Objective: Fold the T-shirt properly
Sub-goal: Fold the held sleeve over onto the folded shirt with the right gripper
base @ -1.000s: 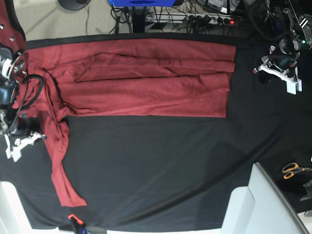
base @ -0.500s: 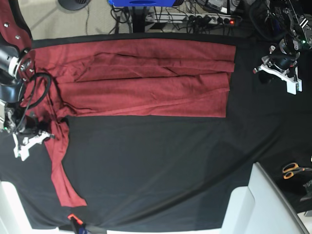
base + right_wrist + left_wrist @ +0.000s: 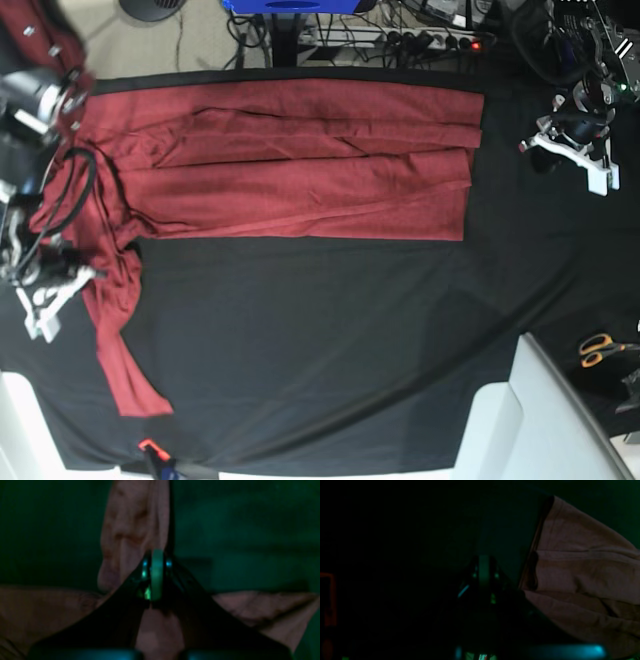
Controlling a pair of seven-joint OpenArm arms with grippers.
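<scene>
Lying flat on the black tablecloth [image 3: 330, 330], the T-shirt [image 3: 300, 160] had one sleeve hanging down. The right gripper [image 3: 62, 288] pinched that sleeve tight. The left gripper [image 3: 575, 150] was closed on nothing, away from the shirt.

Both wrist views are dim; the T-shirt [image 3: 582, 580] runs off-frame.

right end effector [image 3: 62, 285] closed on T-shirt [image 3: 290, 160] sleeve

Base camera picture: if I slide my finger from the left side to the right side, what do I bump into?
Right tool → dangling sleeve → T-shirt body → bare black tablecloth → left tool → scissors.
</scene>
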